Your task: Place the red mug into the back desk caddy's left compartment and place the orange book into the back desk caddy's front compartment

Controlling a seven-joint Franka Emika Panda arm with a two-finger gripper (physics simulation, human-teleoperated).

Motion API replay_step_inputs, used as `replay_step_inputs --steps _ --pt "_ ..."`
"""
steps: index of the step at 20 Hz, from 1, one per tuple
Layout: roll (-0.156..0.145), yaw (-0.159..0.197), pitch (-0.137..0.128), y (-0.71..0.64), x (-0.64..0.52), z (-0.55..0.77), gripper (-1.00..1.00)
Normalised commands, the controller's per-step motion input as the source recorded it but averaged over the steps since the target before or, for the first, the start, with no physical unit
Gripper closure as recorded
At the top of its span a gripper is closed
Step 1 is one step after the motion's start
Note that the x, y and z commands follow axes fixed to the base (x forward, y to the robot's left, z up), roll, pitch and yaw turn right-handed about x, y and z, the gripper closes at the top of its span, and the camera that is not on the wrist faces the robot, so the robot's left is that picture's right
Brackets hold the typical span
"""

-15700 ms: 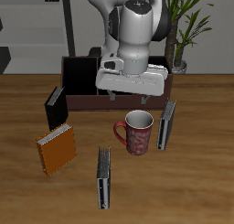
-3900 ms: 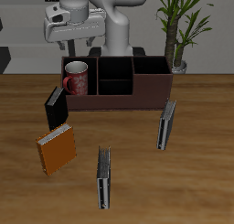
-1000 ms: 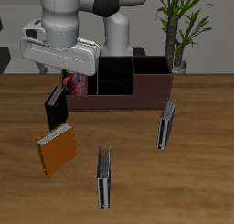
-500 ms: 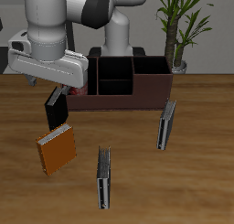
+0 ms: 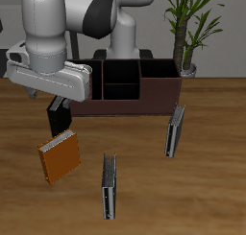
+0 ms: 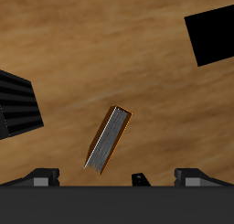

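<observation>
Wooden tabletop: the orange book (image 5: 60, 157) stands propped near the front, well apart from the caddy (image 5: 159, 89). Gripper (image 6: 117, 176) hovers above it, fingers wide apart, empty. Book judged rigid, light — grip across the covers.

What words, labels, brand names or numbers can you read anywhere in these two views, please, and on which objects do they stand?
None: no readable text appears in either view.
The orange book has a plain cover with no title.
The black book and the two grey-black books show no lettering.
The back desk caddy carries no label.
The robot arm's casing shows no brand mark.
</observation>
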Motion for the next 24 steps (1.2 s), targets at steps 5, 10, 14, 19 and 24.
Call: replay_step_inputs --steps 5,10,14,19,24 --pt "0.039 -0.074 -0.023 0.08 0.03 -0.30 -1.00" --pt "0.024 -0.028 -0.034 0.02 -0.01 -0.16 -1.00" --pt "0.014 -0.047 -0.013 -0.12 0.04 -0.16 -1.00" --pt "0.040 -0.043 -0.014 -0.07 0.03 -0.09 -1.00" --pt "0.034 -0.010 -0.006 -0.07 0.05 -0.13 -1.00"
